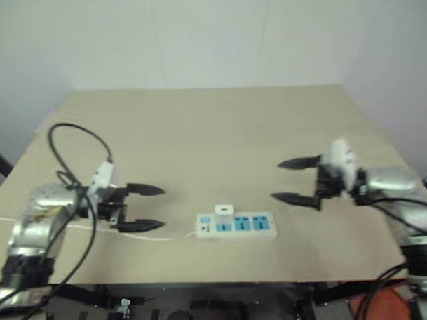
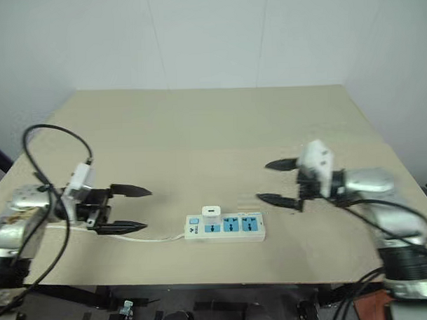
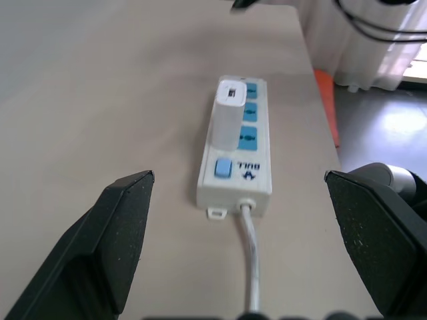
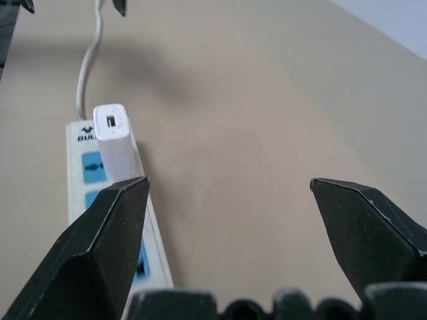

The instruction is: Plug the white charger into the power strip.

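The power strip [image 1: 237,226] lies near the table's front edge, blue sockets facing up. Its thin white cord [image 1: 167,237] runs off to the left. The white charger [image 1: 224,211] stands upright on the strip close to the switch end, base against the strip's top face; it is also in the left wrist view [image 3: 227,120] and the right wrist view [image 4: 115,143]. My left gripper [image 1: 162,207] hovers open left of the strip, pointing toward it, with nothing between its fingers. To the strip's right, higher up, my right gripper [image 1: 276,180] is open and empty.
The tan table [image 1: 212,132] reaches back to a pale wall. The strip sits only a short way from the front edge. A black cable [image 1: 79,136] loops above my left wrist.
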You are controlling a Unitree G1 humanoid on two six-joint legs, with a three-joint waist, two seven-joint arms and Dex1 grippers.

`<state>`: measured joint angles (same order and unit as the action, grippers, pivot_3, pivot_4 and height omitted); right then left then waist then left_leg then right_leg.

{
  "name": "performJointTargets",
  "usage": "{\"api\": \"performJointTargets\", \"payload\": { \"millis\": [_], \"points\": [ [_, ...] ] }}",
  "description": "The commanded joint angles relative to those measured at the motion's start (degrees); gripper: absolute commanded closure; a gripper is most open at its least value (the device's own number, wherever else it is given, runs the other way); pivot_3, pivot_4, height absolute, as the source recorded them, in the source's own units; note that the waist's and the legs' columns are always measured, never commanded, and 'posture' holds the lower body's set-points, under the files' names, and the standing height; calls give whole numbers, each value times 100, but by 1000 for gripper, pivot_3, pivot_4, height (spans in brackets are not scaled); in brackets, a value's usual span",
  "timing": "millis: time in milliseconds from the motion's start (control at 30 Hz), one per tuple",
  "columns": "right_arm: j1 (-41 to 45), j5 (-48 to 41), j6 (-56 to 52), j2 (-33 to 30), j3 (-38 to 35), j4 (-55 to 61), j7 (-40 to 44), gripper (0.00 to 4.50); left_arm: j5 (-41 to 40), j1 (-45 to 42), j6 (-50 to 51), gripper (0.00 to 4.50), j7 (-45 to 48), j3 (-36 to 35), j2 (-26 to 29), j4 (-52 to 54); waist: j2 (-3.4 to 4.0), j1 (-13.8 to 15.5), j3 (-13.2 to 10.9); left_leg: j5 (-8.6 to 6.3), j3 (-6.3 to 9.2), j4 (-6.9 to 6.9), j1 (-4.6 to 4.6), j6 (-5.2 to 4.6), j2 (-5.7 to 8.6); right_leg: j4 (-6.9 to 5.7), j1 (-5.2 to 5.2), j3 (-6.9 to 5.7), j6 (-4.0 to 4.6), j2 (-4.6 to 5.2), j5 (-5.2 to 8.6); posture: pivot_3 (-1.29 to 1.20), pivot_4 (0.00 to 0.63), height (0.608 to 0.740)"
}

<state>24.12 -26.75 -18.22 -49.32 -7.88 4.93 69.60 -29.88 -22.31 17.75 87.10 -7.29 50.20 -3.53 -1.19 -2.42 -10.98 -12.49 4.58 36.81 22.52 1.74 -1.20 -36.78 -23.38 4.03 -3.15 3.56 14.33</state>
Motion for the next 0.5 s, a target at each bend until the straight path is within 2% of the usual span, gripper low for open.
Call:
{"api": "performJointTargets", "payload": {
  "millis": [33, 200, 500],
  "points": [
    [-228, -281, -147, -346, -463, 55, 240, 0, -244, 273, 166, 38, -132, -446, 246, 381, -2, -10, -3, 0, -3, 0, 0, 0, -1, 1, 0, 2, 0, 1, 0, 0, 150, 740],
    [-552, -265, -66, -620, -602, 32, 407, 0, -419, 573, 391, 38, -386, -709, 329, 684, -2, -11, -4, 1, -9, 1, -7, 0, -8, 0, 1, 3, -1, -4, 1, 0, 150, 740],
    [-599, -225, -75, -640, -562, 198, 339, 0, -491, 623, 513, 38, -583, -605, 272, 848, -2, -9, -6, 1, -13, 1, -3, 1, -10, 1, -1, 5, 0, -6, 1, 0, 150, 740]
  ]
}}
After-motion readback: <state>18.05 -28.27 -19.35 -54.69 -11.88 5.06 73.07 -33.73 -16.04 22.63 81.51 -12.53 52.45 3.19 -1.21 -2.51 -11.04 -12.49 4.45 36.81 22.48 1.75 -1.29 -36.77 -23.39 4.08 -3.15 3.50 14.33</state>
